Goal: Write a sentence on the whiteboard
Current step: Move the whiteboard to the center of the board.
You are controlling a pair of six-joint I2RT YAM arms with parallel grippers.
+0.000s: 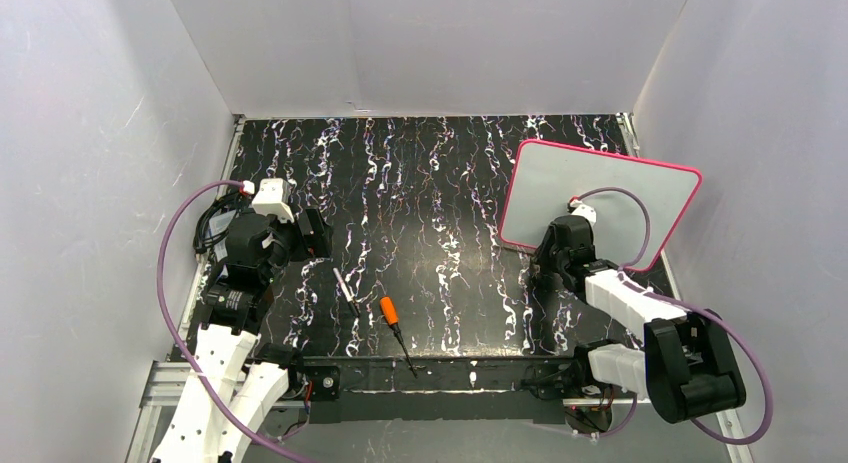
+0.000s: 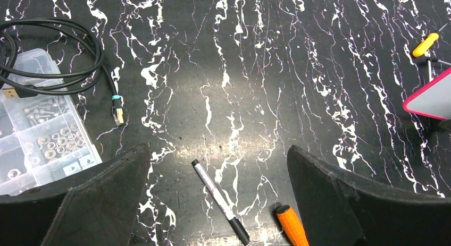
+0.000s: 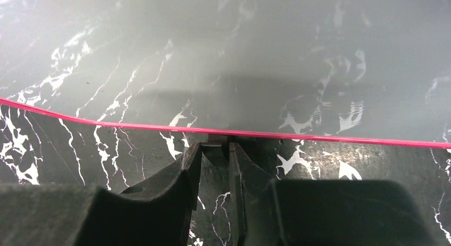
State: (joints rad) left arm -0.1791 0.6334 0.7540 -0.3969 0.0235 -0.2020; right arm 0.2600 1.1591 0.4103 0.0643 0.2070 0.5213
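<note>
2 arms at near edge of tabletop [image 1: 430,183]. Pink-framed whiteboard [image 1: 610,198] sits tilted at far right corner. Right gripper [image 3: 215,153] fingers nearly together, pinching small black foot [image 3: 217,145] under board's near frame edge. Left gripper [image 2: 217,150] fingers spread wide, holding nothing, above black marker [image 2: 219,201] and orange-handled screwdriver [image 2: 291,226] toward near edge.

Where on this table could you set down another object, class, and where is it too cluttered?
The widest bare patch is the middle and far strip of the table, between the left arm and the whiteboard. Crowded: the near middle, with a marker pen and orange-handled screwdriver, and the right side, filled by whiteboard and right arm.
</note>
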